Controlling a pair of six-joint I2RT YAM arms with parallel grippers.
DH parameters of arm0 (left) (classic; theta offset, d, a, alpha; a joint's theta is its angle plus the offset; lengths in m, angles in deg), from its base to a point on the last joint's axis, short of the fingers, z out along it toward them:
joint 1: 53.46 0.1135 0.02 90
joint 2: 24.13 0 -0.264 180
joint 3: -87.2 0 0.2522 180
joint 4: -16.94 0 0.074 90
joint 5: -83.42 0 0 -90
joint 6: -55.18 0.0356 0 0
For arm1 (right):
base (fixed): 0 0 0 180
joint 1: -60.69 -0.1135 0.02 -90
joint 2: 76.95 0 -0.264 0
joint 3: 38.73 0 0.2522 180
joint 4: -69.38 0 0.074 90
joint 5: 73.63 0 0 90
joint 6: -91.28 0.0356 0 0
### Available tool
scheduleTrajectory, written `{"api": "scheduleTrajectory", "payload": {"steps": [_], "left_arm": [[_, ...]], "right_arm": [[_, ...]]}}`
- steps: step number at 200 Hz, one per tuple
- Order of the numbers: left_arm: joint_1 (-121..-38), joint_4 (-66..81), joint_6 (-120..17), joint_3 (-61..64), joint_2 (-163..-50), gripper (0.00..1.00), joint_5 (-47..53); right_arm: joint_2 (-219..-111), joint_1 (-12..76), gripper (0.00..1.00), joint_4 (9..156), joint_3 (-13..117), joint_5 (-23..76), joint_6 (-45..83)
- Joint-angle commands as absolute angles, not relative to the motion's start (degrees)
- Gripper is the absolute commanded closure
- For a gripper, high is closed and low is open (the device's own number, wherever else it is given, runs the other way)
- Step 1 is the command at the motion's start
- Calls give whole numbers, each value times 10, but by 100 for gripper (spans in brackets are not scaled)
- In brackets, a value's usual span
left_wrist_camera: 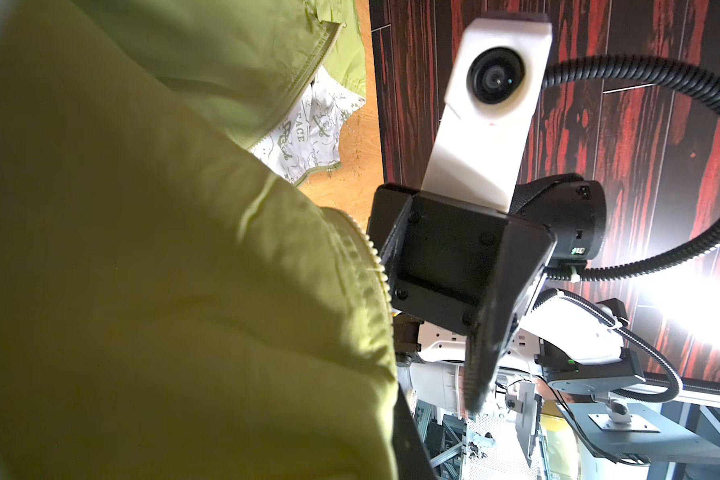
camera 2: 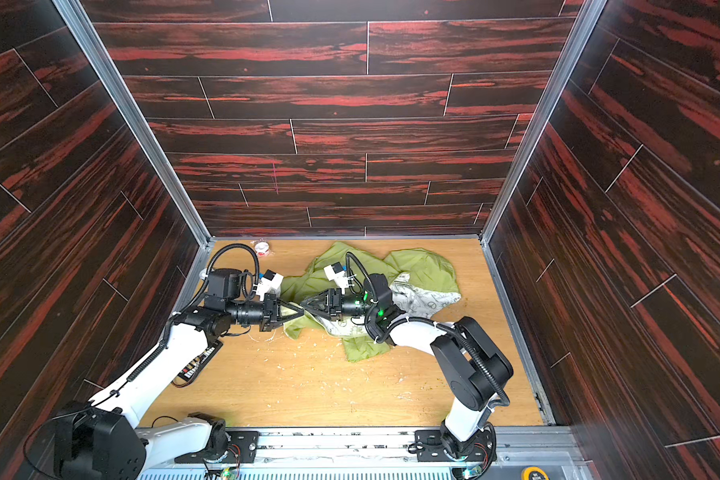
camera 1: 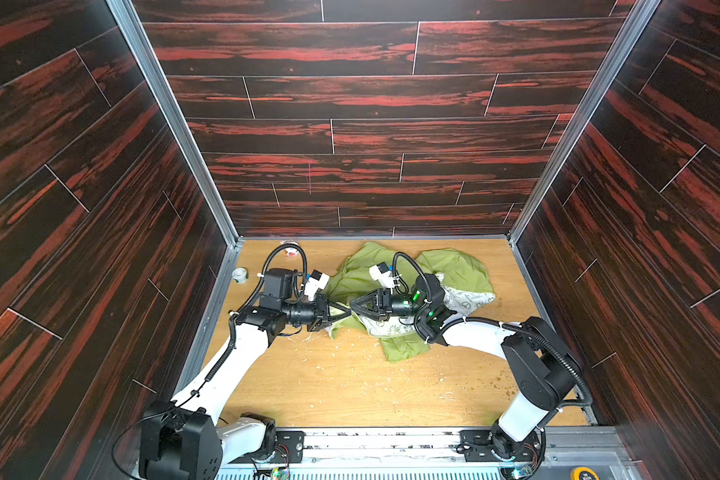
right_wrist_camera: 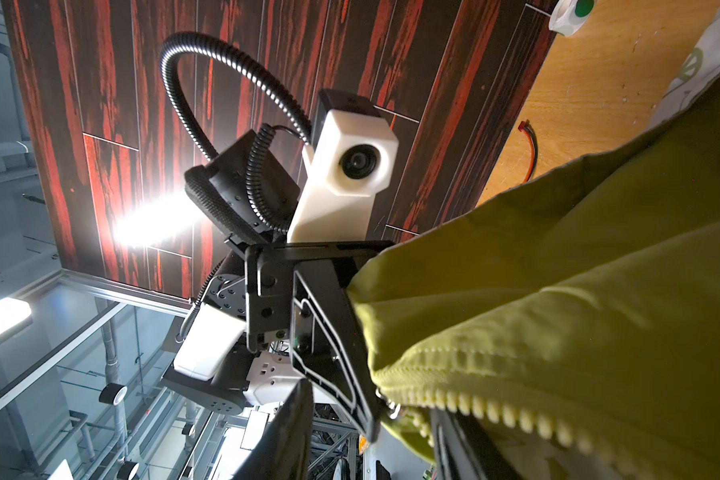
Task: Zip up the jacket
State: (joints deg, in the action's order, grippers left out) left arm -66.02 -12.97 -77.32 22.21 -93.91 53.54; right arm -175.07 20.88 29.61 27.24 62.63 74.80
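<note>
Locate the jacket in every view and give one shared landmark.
Both top views: the jacket lies lower middle.
Left wrist: the jacket fills the left side.
Right wrist: it fills the lower right.
Shared landmark: its pale patterned lining.

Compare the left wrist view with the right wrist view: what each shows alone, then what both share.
Left wrist only: the right gripper and its wrist camera. Right wrist only: the left gripper pinching the green jacket, a red wire, a small white-and-green object. Both: the jacket, its zipper teeth, patterned lining, wooden table.
</note>
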Motion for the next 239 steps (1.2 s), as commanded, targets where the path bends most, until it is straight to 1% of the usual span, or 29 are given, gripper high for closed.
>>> {"api": "scheduleTrajectory", "payload": {"steps": [1,37,45,66,92,110,162,213,239], "left_arm": [[-660,-123,-771,208,-941,100,539],[-660,-124,-774,206,-939,100,542],[-660,-123,-775,204,-939,100,543],[-661,-123,-779,202,-937,100,548],[-661,-123,-786,200,-936,100,556],[-661,-120,-793,199,-935,100,560],[-661,-99,-815,201,-942,100,575],[-661,-83,-830,193,-958,100,581],[-661,-82,-831,183,-969,100,580]], "right_arm": [[-1717,209,53,267,269,631,749],[-1714,212,53,264,255,628,753],[-1715,212,51,266,253,627,752],[-1728,214,39,273,255,622,746],[-1757,215,32,254,277,624,755],[-1782,215,30,231,294,623,769],[-1837,215,27,183,338,628,794],[-1900,216,28,44,354,627,873],[-1908,216,29,-22,342,621,902]]}}
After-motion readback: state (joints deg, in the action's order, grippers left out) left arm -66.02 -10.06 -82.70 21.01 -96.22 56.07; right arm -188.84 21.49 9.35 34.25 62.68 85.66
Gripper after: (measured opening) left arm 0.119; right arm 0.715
